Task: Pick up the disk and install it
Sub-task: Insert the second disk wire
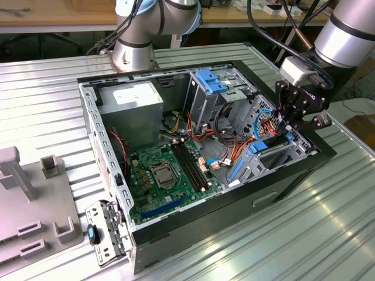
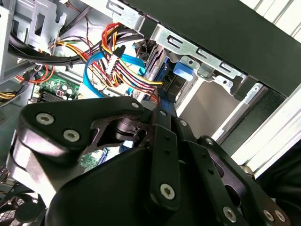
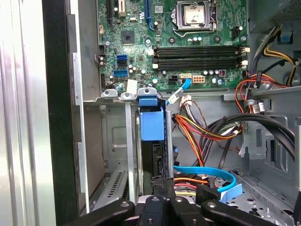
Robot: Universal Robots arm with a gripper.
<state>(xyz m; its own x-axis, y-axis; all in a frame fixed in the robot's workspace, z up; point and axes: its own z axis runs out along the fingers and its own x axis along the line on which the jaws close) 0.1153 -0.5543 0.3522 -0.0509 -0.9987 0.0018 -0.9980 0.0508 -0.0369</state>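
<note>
The disk (image 3: 152,123) stands on edge in a narrow slot of the metal drive cage (image 3: 113,155), its blue carrier end toward the motherboard. In the first wrist view my gripper (image 3: 162,184) sits at the disk's near edge, black fingers drawn close together on it. The exterior view puts the gripper (image 1: 291,126) low over the drive cage (image 1: 275,153), in the open computer case (image 1: 193,228) toward the exterior view's right. In the second wrist view the black fingers (image 2: 162,132) reach into the same bay beside bundled cables.
Inside the case are a green motherboard (image 1: 161,175), a grey power supply box (image 1: 129,102), an upper cage with a blue latch (image 1: 211,82), and red, yellow and blue cables (image 3: 207,136) beside the bay. A loose metal bracket (image 1: 105,231) and a grey fixture (image 1: 29,205) lie on the ribbed table.
</note>
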